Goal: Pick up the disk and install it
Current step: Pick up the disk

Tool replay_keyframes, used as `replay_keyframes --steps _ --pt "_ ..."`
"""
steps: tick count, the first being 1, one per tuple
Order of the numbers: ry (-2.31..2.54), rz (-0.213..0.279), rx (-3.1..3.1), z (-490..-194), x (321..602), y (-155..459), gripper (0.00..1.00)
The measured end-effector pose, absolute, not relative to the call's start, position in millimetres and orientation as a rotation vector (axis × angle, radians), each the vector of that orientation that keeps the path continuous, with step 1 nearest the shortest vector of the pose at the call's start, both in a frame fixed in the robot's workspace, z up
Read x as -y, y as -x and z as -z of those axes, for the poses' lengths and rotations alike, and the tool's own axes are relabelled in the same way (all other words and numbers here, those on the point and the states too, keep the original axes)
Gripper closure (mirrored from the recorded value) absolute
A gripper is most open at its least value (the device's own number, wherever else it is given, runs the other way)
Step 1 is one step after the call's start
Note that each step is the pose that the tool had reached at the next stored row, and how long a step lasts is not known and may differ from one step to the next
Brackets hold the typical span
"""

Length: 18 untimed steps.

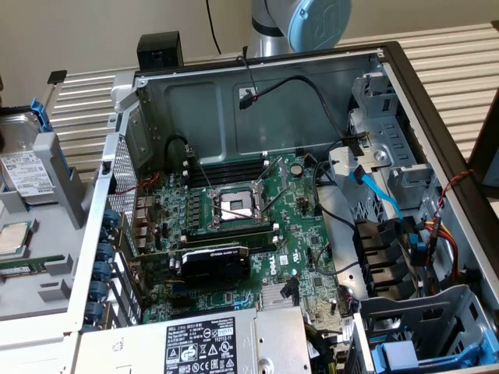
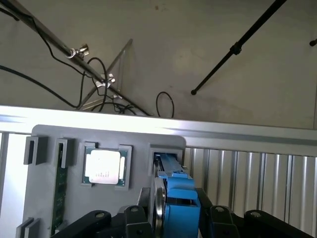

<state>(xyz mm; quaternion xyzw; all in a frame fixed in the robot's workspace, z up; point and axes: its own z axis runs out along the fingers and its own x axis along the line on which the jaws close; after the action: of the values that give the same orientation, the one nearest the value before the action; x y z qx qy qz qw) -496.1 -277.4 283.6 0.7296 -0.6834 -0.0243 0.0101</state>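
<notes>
The gripper [image 2: 176, 224] straddled the disk [image 2: 179, 196], with its jaws set on either side of the blue carrier. Whether they clamped it could not be determined. The disk stood on edge in a slot of the grey holder [image 2: 141, 139]. The CPU chip [image 2: 104, 166] sat in a neighbouring pocket. In the exterior view, the holder lay at 9 o'clock of the open chassis [image 1: 257, 101]. Judged progress: the disk was not yet lifted out, and transfer and installation were outstanding.
</notes>
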Motion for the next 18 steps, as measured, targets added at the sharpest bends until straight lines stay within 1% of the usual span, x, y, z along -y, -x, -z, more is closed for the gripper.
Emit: replay_keyframes --steps 18 --pt "-2.274 0.068 2.13 -282.8 276.2 496.1 0.53"
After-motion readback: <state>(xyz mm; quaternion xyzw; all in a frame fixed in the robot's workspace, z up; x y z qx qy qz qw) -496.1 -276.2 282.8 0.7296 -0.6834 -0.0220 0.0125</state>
